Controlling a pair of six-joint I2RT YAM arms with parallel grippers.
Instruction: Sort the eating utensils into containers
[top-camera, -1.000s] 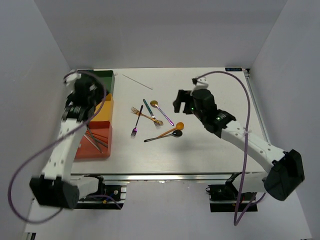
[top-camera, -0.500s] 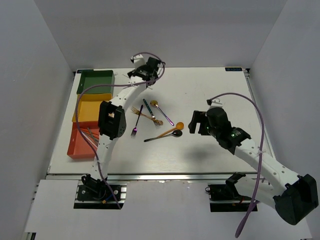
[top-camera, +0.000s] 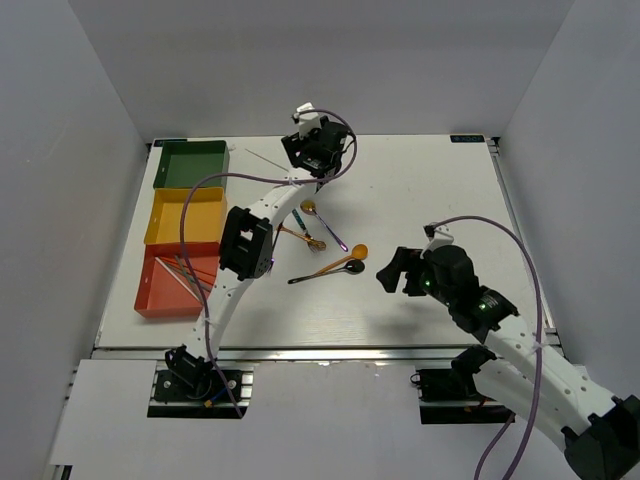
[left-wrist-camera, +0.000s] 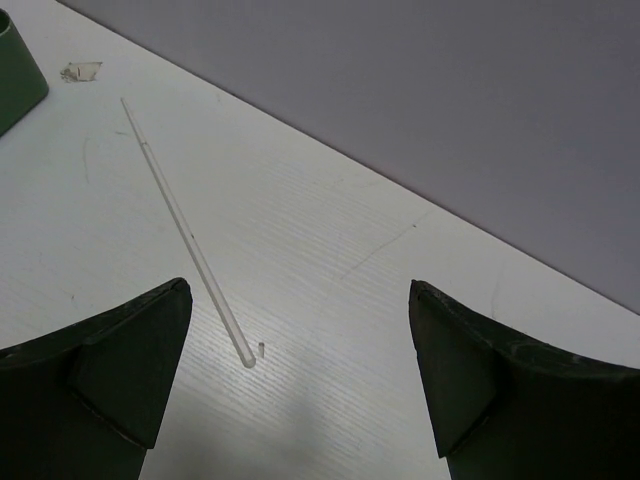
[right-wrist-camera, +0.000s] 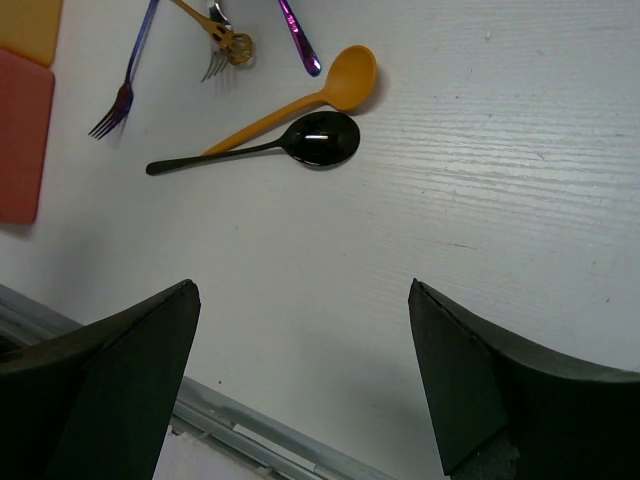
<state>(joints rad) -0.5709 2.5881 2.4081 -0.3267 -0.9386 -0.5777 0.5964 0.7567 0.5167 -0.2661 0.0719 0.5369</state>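
Note:
My left gripper is open and empty at the far back of the table. In the left wrist view it hangs over the near end of a thin white chopstick, which lies flat, closer to the left finger. My right gripper is open and empty, right of the loose utensils. An orange spoon, a black spoon, a purple fork, a purple spoon and a gold fork lie mid-table. The dark green, yellow and orange-red trays line the left side.
The orange-red tray holds several thin utensils. The left arm's links stretch over the table between the trays and the loose utensils. The back wall runs just behind the chopstick. The table's front rail lies below my right gripper.
My left arm has swung from over the trays to the far back middle, over the white chopstick's end. My right arm has pulled back toward the near right.

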